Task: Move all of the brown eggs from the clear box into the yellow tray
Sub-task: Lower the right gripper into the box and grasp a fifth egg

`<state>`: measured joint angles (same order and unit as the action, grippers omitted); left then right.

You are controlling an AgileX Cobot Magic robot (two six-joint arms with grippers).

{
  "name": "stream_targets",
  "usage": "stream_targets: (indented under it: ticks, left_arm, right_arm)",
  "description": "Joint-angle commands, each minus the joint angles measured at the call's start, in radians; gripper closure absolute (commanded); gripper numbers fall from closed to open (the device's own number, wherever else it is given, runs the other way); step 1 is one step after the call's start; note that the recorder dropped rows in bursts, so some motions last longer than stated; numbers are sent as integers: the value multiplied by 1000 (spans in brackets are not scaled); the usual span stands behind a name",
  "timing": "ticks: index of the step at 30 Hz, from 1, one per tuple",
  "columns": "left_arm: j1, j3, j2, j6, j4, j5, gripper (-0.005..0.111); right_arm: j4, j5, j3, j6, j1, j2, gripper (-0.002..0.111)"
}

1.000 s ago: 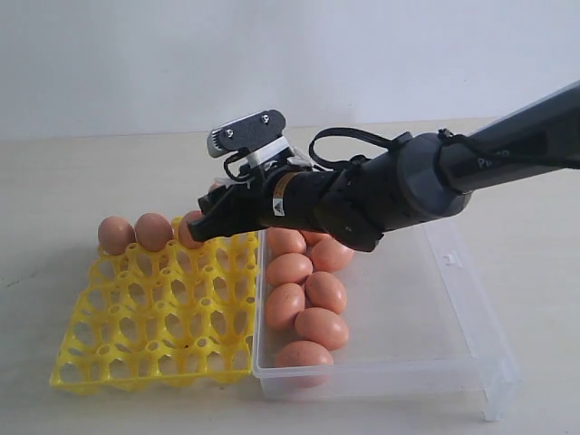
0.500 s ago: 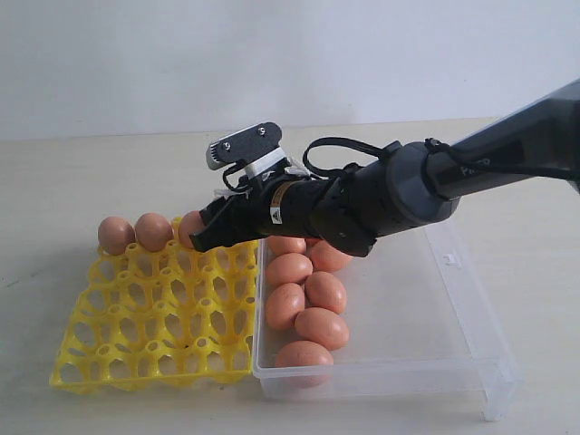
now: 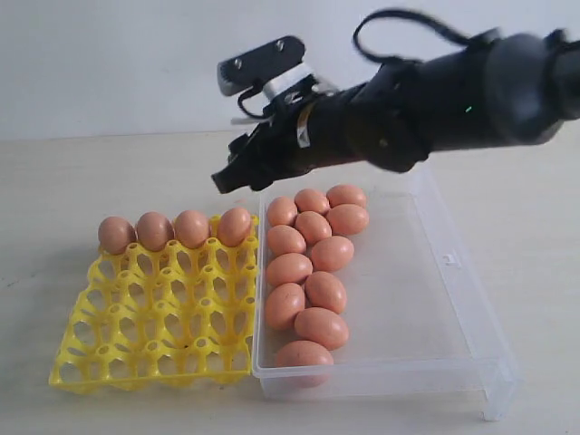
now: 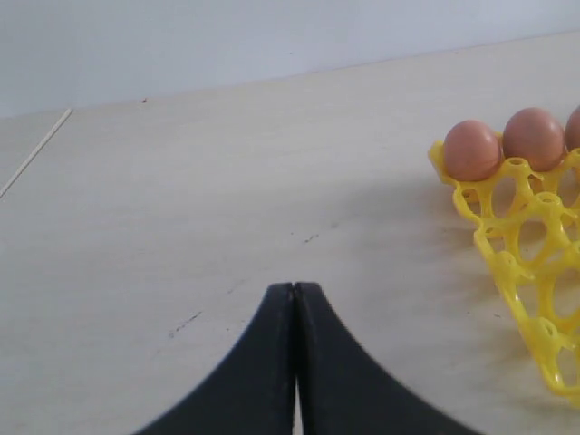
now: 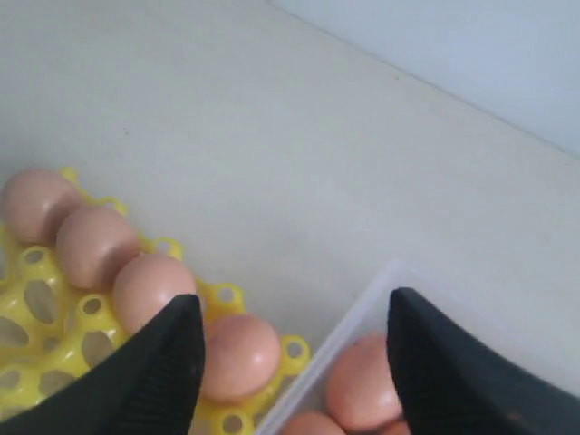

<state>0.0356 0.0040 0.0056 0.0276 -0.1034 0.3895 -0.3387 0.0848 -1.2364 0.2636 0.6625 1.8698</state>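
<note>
Brown oval eggs [image 3: 289, 268], about a dozen, lying loose in left part of large clear plastic box [image 3: 453, 299] on pale wooden table [image 3: 91, 172]; four more sitting in far row of bright yellow plastic egg tray [image 3: 154, 317], lying just beside box's left side. Right gripper [image 3: 234, 172] hovering above far end of tray-box seam, jaws standing wide apart, holding nothing, well clear of rightmost tray egg [image 3: 235, 226] below. Left gripper [image 4: 294, 292] hanging over table near tray corner, fingers pressed together, empty.
</note>
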Motion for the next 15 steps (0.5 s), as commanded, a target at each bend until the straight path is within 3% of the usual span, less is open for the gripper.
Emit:
stream_targets:
  ticks: [1,6,15]
  left_arm:
    - [-6,-4,-6,-5,2,-9,107]
    - [-6,-4,-6,-5,2,-9,107]
    - [-6,-4,-6,-5,2,-9,107]
  right_arm:
    - [55,367,-8,-8,0,-153,52]
    - [80,568,64,10,0,-224,52]
    - [175,432,222,-10,0,-183,52]
